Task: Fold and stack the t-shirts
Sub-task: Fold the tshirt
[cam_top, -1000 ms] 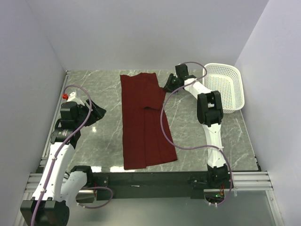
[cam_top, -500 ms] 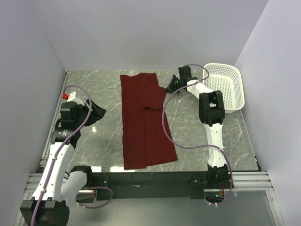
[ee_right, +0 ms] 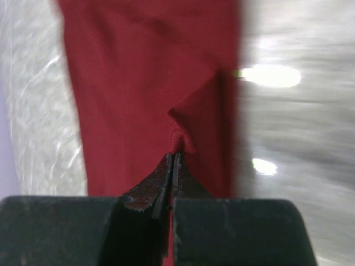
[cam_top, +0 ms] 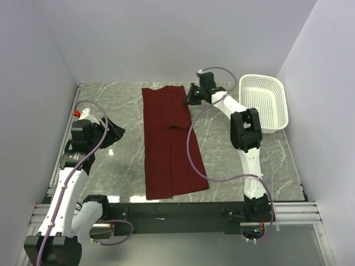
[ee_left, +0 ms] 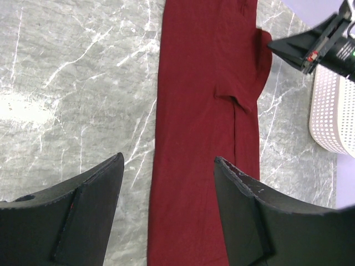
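Your right hand (ee_right: 172, 159) is pinching closed on the maroon t-shirt (cam_top: 166, 144), far right edge; shirt is lying lengthwise on the surface (cam_top: 111, 102); your left hand (ee_left: 169, 162) is hovering open

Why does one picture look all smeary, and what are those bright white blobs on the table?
Right wrist view: smeary, the dark red cloth t-shirt and grey marble table streaked, two white glare blobs on the stone; left wrist view: sharp, one pale shiny patch near the picture's left edge; top view: sharp and evenly lit.
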